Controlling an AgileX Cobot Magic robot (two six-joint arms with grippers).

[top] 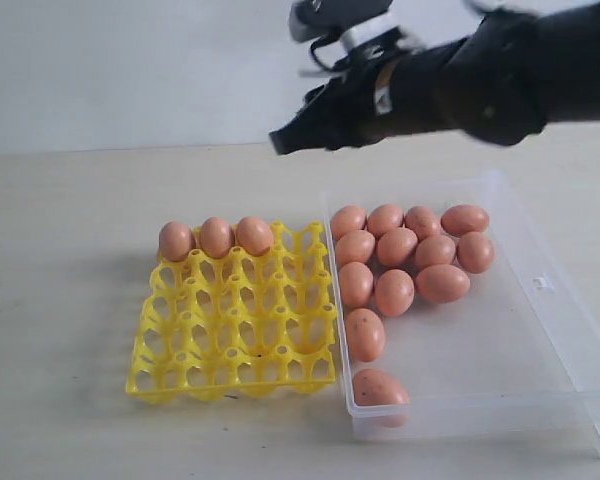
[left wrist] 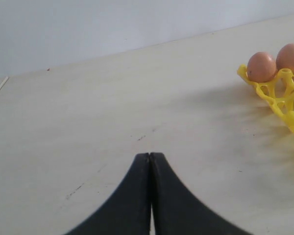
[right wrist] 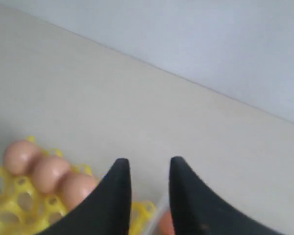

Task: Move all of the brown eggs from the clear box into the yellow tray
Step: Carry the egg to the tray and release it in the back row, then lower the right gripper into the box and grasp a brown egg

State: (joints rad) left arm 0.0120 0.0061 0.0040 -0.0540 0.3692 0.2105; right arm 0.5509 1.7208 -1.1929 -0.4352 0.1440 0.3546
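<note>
The yellow tray lies left of the clear box. Three brown eggs sit in the tray's back row; the wrist views show them too. Several more brown eggs lie in the box. My right gripper hangs high above the tray's back right corner, its jaws open a little with nothing between them. My left gripper is shut and empty, well above bare table off the tray's left side; the exterior view does not show it.
The pale table stretches left of the tray and behind both containers. A white wall stands at the back. The box's front right part holds no eggs. The right arm reaches in from the upper right.
</note>
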